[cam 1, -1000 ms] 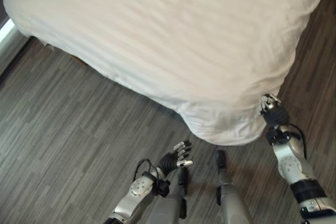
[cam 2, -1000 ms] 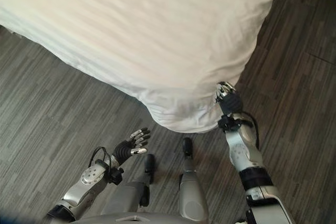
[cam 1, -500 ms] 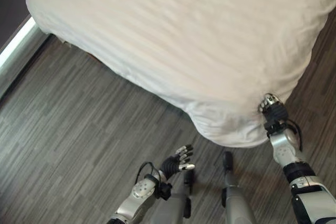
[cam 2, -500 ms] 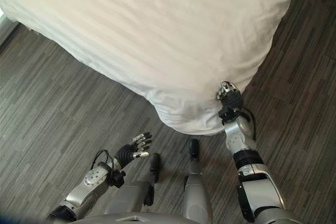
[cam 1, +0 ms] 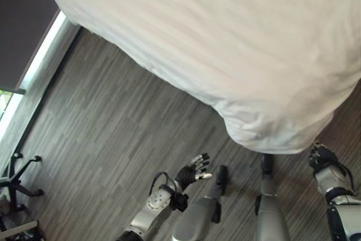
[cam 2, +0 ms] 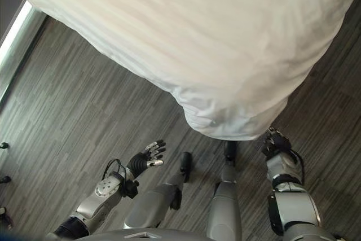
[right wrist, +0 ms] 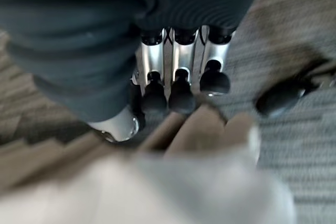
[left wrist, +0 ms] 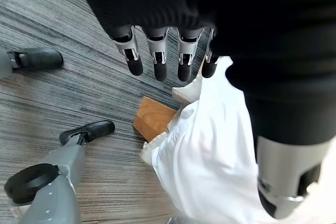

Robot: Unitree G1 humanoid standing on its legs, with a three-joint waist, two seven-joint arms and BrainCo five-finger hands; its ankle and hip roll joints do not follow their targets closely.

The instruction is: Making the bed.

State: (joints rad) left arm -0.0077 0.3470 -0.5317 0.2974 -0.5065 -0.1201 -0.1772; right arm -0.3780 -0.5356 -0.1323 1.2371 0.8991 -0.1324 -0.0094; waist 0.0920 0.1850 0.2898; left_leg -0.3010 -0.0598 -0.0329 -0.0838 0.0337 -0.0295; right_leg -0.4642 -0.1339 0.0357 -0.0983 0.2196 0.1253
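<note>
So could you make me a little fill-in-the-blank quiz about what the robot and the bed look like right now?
1. The bedding covering the bed is ____ in colour.
2. The left hand hangs over the floor with its fingers ____, holding nothing.
3. The right hand sits beside the bed's nearest ____, where the cover bulges down.
4. The floor is made of grey ____ planks.

Missing words: white; open; corner; wood

No readable text, labels, numbers or signs on bed sheet [cam 1: 237, 43] or floor [cam 1: 107, 139].
</note>
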